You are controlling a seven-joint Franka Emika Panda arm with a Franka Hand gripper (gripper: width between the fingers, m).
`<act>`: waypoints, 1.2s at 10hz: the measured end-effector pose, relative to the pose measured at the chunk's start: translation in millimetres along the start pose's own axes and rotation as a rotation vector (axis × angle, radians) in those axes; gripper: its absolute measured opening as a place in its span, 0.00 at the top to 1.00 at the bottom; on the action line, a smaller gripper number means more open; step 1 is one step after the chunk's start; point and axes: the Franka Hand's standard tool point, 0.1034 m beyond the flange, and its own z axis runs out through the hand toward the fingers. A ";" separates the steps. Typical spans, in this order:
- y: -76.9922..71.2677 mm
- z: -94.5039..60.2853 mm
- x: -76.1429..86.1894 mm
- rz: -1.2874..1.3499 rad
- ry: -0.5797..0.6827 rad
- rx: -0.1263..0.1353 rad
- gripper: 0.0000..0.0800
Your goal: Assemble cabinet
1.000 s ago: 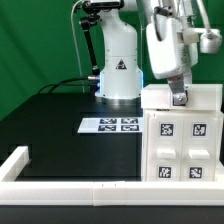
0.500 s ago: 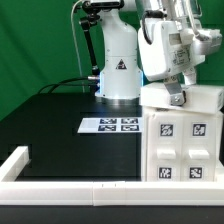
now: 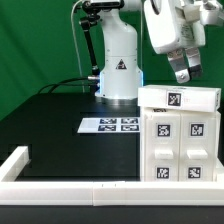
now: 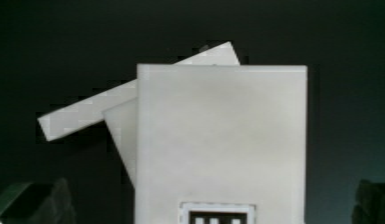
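The cabinet (image 3: 180,140) is a tall white box at the exterior view's right, with several square black-and-white tags on its front. A white top piece (image 3: 178,97) with one tag lies across it. My gripper (image 3: 184,72) hangs just above that top piece and is not touching it. In the wrist view I look down on the cabinet's white top (image 4: 215,120) with a tag (image 4: 219,214) on it. A slanted white part (image 4: 91,110) sticks out beside it. My dark fingertips (image 4: 38,205) stand wide apart at both sides, open and empty.
The marker board (image 3: 110,125) lies flat on the black table, to the exterior view's left of the cabinet. A long white border rail (image 3: 60,186) runs along the front edge and turns up at the left corner. The arm's white base (image 3: 118,65) stands behind.
My gripper was down on the cabinet's top piece. It has let go and risen, uncovering the tag on that piece. The cabinet has moved slightly to the exterior view's left.
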 end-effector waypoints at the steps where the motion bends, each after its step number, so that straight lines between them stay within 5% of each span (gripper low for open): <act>1: -0.2 0.2 0.2 -0.032 0.003 -0.006 0.00; 2: -2.0 -0.5 -0.4 -0.204 0.006 -0.040 0.00; 6: -2.1 -0.4 -2.6 -0.745 -0.006 -0.075 0.00; 10: -1.7 -0.1 -2.1 -1.028 -0.017 -0.076 0.00; 12: -1.3 -1.1 0.2 -1.386 0.014 -0.113 0.00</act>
